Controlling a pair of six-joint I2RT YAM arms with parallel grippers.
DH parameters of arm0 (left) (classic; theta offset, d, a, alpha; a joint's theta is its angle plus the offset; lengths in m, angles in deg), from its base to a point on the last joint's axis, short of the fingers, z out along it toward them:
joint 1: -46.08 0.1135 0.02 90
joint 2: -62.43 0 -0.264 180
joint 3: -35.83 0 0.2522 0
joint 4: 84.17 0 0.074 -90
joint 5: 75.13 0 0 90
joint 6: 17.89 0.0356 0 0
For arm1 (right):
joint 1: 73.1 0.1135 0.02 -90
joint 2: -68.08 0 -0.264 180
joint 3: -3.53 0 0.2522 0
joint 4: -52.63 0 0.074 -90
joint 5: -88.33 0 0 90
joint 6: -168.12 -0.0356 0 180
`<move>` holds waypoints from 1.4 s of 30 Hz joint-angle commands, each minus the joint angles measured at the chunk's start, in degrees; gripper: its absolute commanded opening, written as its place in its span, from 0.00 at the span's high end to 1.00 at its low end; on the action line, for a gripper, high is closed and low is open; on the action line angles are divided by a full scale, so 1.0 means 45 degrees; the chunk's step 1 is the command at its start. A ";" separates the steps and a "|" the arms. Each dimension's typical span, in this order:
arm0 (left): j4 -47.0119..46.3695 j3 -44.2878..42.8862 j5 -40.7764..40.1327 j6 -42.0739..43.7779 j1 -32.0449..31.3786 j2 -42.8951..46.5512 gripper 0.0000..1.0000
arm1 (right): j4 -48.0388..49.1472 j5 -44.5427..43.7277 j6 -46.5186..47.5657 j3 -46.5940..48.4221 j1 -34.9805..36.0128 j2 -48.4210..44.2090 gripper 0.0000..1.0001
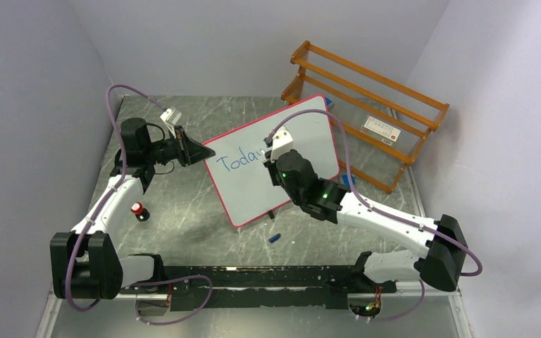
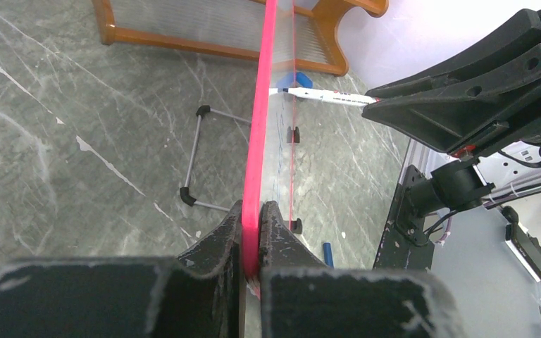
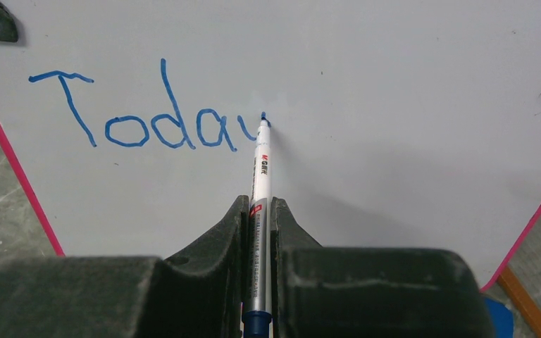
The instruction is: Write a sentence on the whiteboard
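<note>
The whiteboard [image 1: 310, 134], white with a pink-red rim, stands tilted at the table's middle. My left gripper [image 1: 201, 151] is shut on its left rim [image 2: 259, 141], seen edge-on in the left wrist view. My right gripper [image 1: 276, 156] is shut on a white and silver marker [image 3: 259, 211] with a blue tip. The tip touches the board [image 3: 394, 105] just right of the blue writing [image 3: 141, 116], which reads "Toda" plus a started letter. The writing shows partly in the top view [image 1: 238, 161], the rest hidden by my right arm.
An orange wooden rack [image 1: 366, 116] stands at the back right behind the board. A blue marker cap [image 1: 274, 238] lies on the table in front of the board. A red-topped small object [image 1: 138, 210] sits by my left arm. The board's wire stand [image 2: 197, 158] rests behind it.
</note>
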 commanded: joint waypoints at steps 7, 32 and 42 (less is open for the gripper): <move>0.1176 0.0363 -0.0557 0.1620 -0.0440 -0.0394 0.95 | -0.0751 0.0266 -0.0400 -0.0381 -0.0065 -0.0405 1.00; 0.1261 0.0353 -0.0658 0.1686 -0.0456 -0.0366 0.95 | -0.1624 0.0593 -0.0745 -0.0392 0.0432 -0.0954 1.00; 0.1331 0.0327 -0.0671 0.1708 -0.0459 -0.0331 0.95 | -0.1150 -0.0206 0.0035 -0.0036 -0.0001 -0.1751 1.00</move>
